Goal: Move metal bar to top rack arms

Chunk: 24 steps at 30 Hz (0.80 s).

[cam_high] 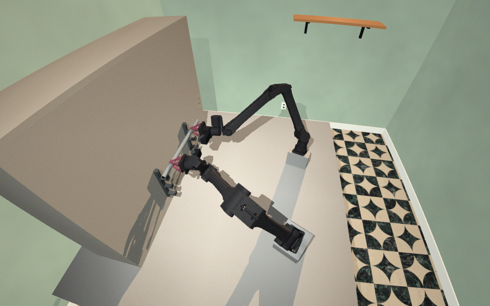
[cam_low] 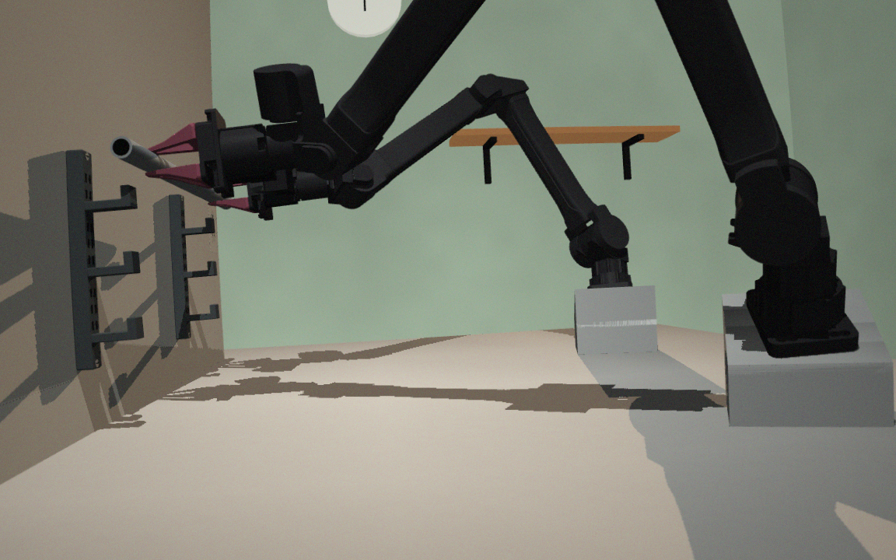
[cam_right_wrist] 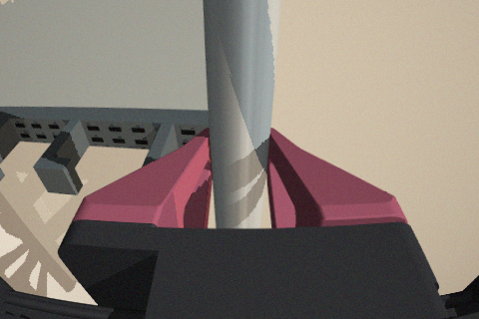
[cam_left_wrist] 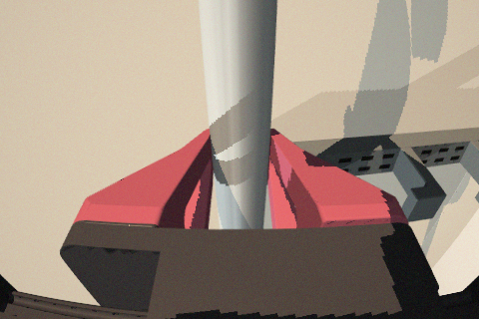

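Note:
The grey metal bar (cam_high: 180, 148) (cam_low: 132, 153) (cam_left_wrist: 239, 35) (cam_right_wrist: 239, 35) hangs in the air, held by both grippers. In the exterior view it is above the near top rack arm (cam_low: 110, 204) and the far top rack arm (cam_low: 197, 230), with a visible gap at the near end. My left gripper (cam_high: 172, 161) (cam_low: 149, 161) (cam_left_wrist: 239, 140), nearer in the exterior view, is shut on the bar just inside the near upright. My right gripper (cam_high: 192, 129) (cam_right_wrist: 239, 140) is shut on it towards the far end; one of its fingers is partly hidden in the exterior view.
The near rack upright (cam_low: 78, 271) (cam_high: 159, 179) and the far rack upright (cam_low: 177, 278) stand on the brown wall block (cam_high: 106, 133). Lower rack arms (cam_low: 113, 267) jut out beneath the top ones. Both arms reach forward from grey base blocks. An orange shelf (cam_high: 338, 19) is on the green wall.

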Tool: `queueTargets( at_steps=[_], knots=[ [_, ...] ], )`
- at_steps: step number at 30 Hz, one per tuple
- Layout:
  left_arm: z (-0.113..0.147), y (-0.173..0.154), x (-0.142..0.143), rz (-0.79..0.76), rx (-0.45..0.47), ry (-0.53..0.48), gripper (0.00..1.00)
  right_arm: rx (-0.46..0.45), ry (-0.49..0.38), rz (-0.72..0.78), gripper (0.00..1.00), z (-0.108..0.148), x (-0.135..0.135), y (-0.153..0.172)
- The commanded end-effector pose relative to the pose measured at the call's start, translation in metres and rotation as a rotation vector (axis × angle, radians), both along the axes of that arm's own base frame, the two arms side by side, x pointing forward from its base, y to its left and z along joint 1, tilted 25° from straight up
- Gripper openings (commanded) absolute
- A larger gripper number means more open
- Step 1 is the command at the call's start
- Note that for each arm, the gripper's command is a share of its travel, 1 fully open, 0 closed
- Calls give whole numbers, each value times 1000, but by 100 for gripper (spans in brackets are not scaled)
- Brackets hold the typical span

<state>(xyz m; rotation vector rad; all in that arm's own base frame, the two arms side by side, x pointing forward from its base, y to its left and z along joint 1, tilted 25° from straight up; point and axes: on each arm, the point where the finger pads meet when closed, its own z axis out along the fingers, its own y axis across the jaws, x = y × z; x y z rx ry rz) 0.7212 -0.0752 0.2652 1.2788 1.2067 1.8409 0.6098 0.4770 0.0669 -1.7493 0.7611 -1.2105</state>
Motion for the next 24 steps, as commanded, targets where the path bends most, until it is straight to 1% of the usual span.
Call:
queueTargets(
  at_steps=[1,4,15,24],
  knots=[
    [81,-30,9,-43,-11,-120,0,35,-59,54,0,36,4,36],
    [85,-30,13,-43,-11,-120,0,35,-59,54,0,34,6,36],
    [36,-6,16,-43,-11,-120,0,35,-59,54,0,27,15,38],
    [35,-3,22,-43,-11,-120,0,35,-59,54,0,25,21,39]
  ],
)
